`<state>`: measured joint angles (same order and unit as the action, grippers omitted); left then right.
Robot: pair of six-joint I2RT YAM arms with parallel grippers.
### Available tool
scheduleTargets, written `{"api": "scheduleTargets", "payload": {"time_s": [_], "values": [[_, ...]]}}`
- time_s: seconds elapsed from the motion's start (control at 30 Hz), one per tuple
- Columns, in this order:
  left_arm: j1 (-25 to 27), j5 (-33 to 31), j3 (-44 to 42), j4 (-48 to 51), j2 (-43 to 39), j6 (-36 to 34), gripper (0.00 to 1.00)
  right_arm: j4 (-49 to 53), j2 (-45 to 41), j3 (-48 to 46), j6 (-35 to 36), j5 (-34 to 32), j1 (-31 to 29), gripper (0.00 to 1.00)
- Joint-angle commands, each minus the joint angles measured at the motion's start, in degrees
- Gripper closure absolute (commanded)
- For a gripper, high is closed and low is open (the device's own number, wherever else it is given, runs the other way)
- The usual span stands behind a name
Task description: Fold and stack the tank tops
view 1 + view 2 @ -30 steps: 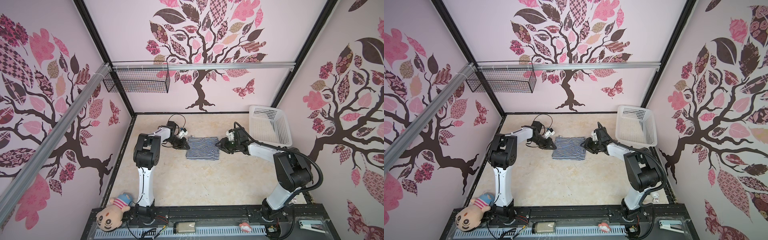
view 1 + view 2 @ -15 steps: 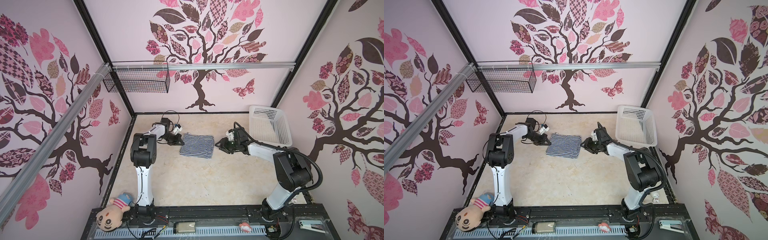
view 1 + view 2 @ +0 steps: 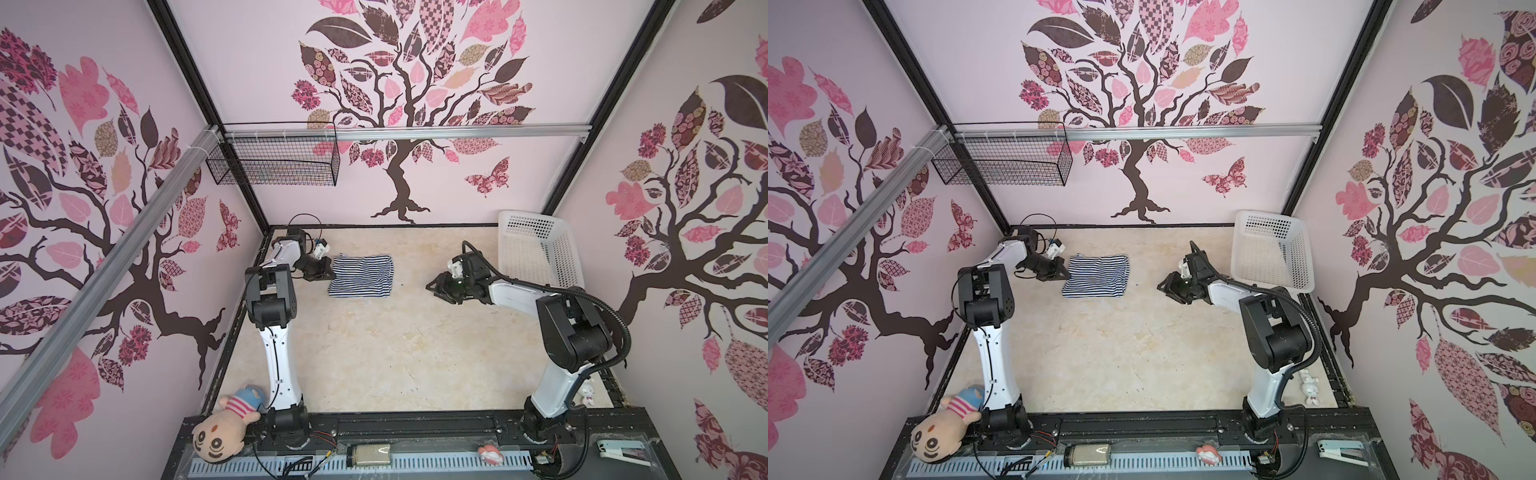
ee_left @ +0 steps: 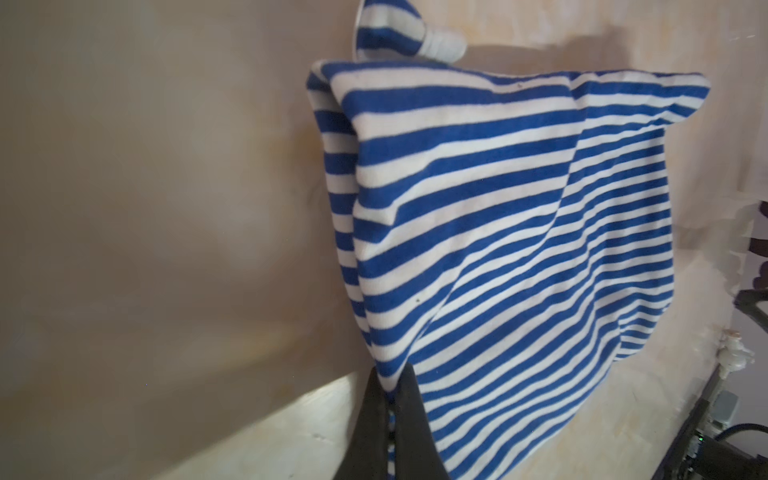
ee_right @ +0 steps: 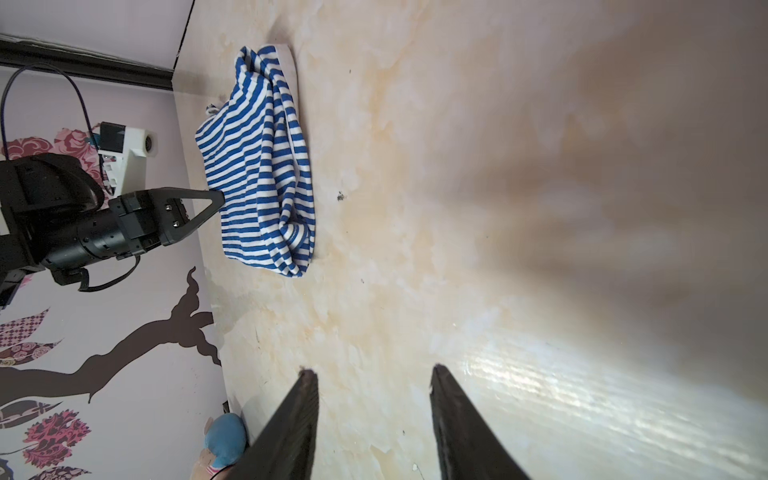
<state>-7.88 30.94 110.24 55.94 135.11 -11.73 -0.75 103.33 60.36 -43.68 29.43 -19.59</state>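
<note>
**Left tool clamped on the striped bundle, right tool released over bare worktop**

At the far left of the near edge, a plush doll (image 3: pixel 224 424) (image 3: pixel 942 428) in a pink-striped shirt lay against the base of the left arm. Above it, a black wire basket (image 3: pixel 274 162) (image 3: pixel 1005 160) hung from the rail in the back left corner.

The left arm reached toward the back left corner of the worktop (image 3: pixel 374 353) (image 3: pixel 1121 353). Its left tool (image 3: pixel 330 274) (image 3: pixel 1068 275) was clenched on the left edge of the tank tops (image 3: pixel 360 276) (image 3: pixel 1096 276). In the left wrist view the two dark tips of the tool (image 4: pixel 388 386) pinched a corner of the cloth (image 4: pixel 498 249), which rose slightly from that corner in several layers. A strap end with white edging showed past the far fold.

The tank tops lay as a folded navy-and-white striped bundle on the worktop, left of centre and near the back wall. How many pieces made up the bundle could not be told.

To the right, well apart from the cloth, the right tool (image 3: pixel 432 286) (image 3: pixel 1163 286) hung low over the bare worktop. Its jaws were spread and held nothing, as the right wrist view (image 5: pixel 370 374) showed. That view also took in the bundle (image 5: pixel 257 166) with the left tool (image 5: pixel 220 197) at its edge.

At the far right, a white perforated basket (image 3: pixel 561 257) (image 3: pixel 1266 216) stood tilted in the back right corner.
</note>
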Motion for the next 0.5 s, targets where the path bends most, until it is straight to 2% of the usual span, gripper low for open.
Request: {"api": "scheduleTargets", "payload": {"time_s": [0.0, 0.2, 0.47], "values": [[-0.55, -4.77, 3.98, 4.06, 1.13, -3.66, 0.98, 1.08, 0.96, 2.10, 0.35, 0.62, -0.26, 0.53], [-1.81, -9.40, 7.68, 10.17, 2.79, -8.29, 0.95, 1.19, 0.55, 2.06, 0.61, 0.71, -0.25, 0.53], [-5.77, -13.16, 11.58, 11.66, 5.40, -7.46, 0.93, 1.74, -0.40, 2.13, 0.79, 0.93, -0.25, 0.53]]}}
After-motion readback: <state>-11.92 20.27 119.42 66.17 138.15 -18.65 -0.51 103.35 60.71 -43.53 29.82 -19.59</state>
